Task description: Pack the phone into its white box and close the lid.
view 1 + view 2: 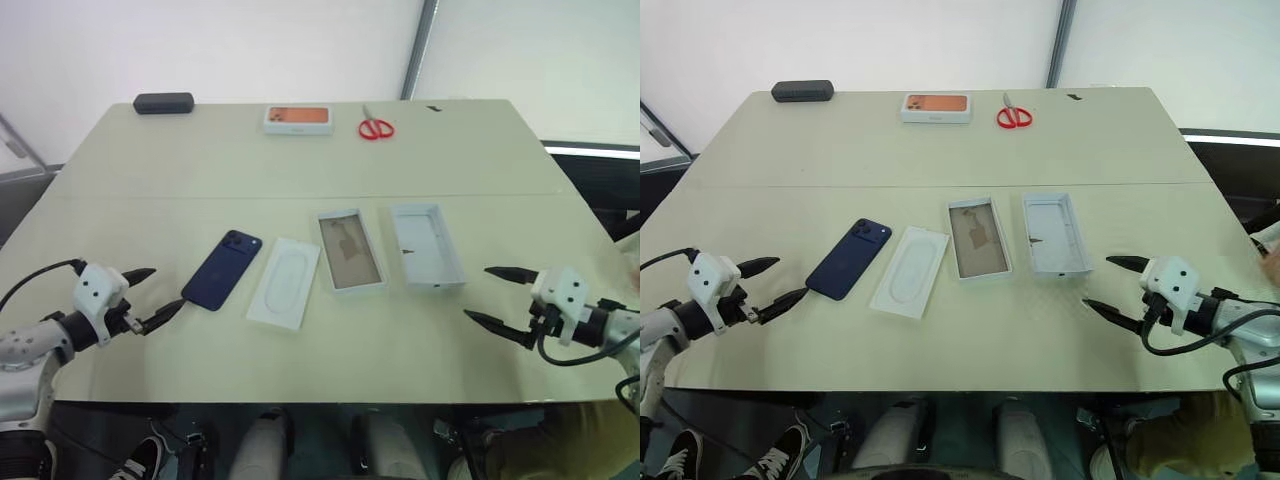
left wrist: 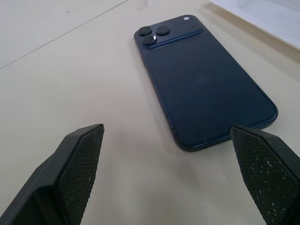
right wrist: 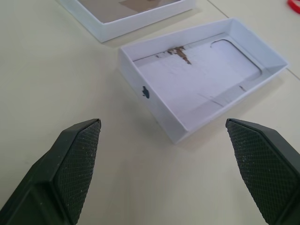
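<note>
Phone (image 1: pixel 222 270), insert (image 1: pixel 284 282), far scissors (image 1: pixel 376 128)

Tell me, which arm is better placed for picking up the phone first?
The left. Its open pincer sits just beside the phone, facing it. The right pincer, also open, is across the table by the lid.

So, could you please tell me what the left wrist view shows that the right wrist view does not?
Left wrist view: the phone lying back-up on the table, its camera bump at the far end, ahead of the open left pincer's fingers, untouched; a corner of the white insert.

Right wrist view: the lid lying inside-up with small dark marks, the white box beyond it, and the open right pincer.

Both share the beige tabletop and wide-open, empty fingers.
</note>
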Controlling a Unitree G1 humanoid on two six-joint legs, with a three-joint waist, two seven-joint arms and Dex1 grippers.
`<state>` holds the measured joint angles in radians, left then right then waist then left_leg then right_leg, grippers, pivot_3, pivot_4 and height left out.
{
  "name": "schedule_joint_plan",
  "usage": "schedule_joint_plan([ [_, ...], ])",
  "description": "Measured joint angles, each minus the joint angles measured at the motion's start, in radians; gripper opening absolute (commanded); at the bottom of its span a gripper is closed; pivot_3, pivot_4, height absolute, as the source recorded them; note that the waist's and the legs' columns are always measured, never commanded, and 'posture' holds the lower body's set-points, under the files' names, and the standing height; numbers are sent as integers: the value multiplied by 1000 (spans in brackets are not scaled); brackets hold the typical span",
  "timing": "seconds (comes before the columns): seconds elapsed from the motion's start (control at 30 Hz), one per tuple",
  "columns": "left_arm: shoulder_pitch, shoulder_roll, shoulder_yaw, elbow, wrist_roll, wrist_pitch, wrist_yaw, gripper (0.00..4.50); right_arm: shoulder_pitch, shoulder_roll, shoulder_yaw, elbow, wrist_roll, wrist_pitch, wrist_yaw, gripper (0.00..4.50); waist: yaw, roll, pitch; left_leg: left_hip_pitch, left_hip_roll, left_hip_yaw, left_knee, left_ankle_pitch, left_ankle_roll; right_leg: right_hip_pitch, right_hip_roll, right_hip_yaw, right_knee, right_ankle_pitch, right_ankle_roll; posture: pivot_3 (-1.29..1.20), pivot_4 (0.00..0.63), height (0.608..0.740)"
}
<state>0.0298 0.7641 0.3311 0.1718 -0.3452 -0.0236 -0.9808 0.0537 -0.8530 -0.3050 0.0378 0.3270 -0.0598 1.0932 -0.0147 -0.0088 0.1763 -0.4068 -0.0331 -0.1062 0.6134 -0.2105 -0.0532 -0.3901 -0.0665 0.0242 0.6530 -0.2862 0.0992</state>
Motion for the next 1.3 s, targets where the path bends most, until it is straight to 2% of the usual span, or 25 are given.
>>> schedule_joint_plan([
  [0.57,-3,-1,-4,-46,-4,-1,1,4500,-44,5,19,28,-1,-12,-1,4454,1,0,0,0,0,0,0,0,0,0,0,0,0,0,0,0,150,740],
  [0.73,-3,-5,-14,-80,-18,53,-1,4500,-60,7,28,28,-3,-11,-6,4454,1,0,0,0,0,0,0,0,0,0,0,0,0,0,0,0,150,740],
  [0.93,-5,-14,-42,-194,-84,225,15,4500,-84,7,68,-9,-4,15,-6,4454,-1,0,0,0,0,0,0,0,0,0,0,0,0,0,0,0,150,740],
  [1.13,-49,-38,-68,-288,-140,436,99,4500,-141,8,122,-89,1,68,-6,4454,1,0,0,0,0,0,0,0,0,0,0,0,0,0,1,0,150,740],
  [1.3,-115,-155,-129,-388,-228,652,220,4500,-236,50,200,-122,-5,96,-20,4454,0,0,0,0,0,-1,1,0,0,0,1,0,0,0,1,0,150,740],
])
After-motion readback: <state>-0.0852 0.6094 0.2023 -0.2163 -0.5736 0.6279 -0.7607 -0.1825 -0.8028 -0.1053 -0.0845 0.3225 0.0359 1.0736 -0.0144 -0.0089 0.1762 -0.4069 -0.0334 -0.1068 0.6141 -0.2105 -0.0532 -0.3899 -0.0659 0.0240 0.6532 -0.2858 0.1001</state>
